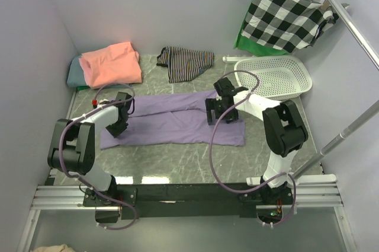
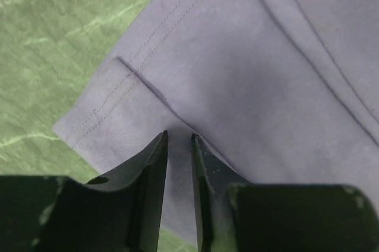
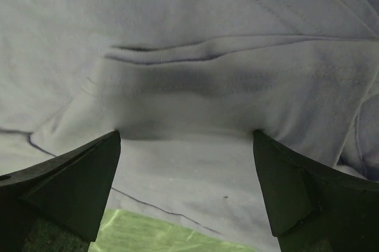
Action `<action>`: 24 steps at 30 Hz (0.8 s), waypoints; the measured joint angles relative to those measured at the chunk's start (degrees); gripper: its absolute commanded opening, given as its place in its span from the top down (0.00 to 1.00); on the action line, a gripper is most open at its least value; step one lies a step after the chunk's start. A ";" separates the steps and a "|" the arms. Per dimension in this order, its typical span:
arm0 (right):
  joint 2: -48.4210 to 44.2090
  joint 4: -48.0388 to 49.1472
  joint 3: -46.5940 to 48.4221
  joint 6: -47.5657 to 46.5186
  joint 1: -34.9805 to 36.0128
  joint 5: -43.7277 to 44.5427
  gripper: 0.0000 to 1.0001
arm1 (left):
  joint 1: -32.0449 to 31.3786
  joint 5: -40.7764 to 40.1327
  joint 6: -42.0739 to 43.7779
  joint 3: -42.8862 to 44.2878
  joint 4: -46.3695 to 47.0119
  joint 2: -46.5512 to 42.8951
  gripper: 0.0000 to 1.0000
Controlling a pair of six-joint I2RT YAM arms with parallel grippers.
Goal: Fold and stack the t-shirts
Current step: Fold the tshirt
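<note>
The lavender-purple t-shirt lies spread as a long band across the middle of the table. My left gripper is at its left end; in the left wrist view the fingers stand almost together, over the flat shirt near the edge, pinching nothing. My right gripper is down on the shirt's right part; in the right wrist view it is wide open with wrinkled lavender cloth between the fingers. The salmon-pink t-shirt lies folded at the back left on the grey-teal t-shirt.
A black-and-white striped cloth lies at the back centre. A white laundry basket stands at the back right. A checked cloth on a wooden hanger hangs from a rail above it. Walls close in left and back.
</note>
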 measured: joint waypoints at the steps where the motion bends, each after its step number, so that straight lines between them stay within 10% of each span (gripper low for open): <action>1: 0.74 0.13 0.24 0.70 -0.20 0.57 0.00 | 0.04 -0.22 0.35 0.35 0.15 0.42 0.70; 18: 0.42 0.81 1.05 1.49 -5.27 4.94 0.00 | 2.86 1.92 8.94 0.52 2.51 -1.90 0.64; 24: -7.61 0.76 1.07 1.01 -5.11 3.28 0.00 | 2.60 10.69 13.31 2.60 9.18 -13.55 0.22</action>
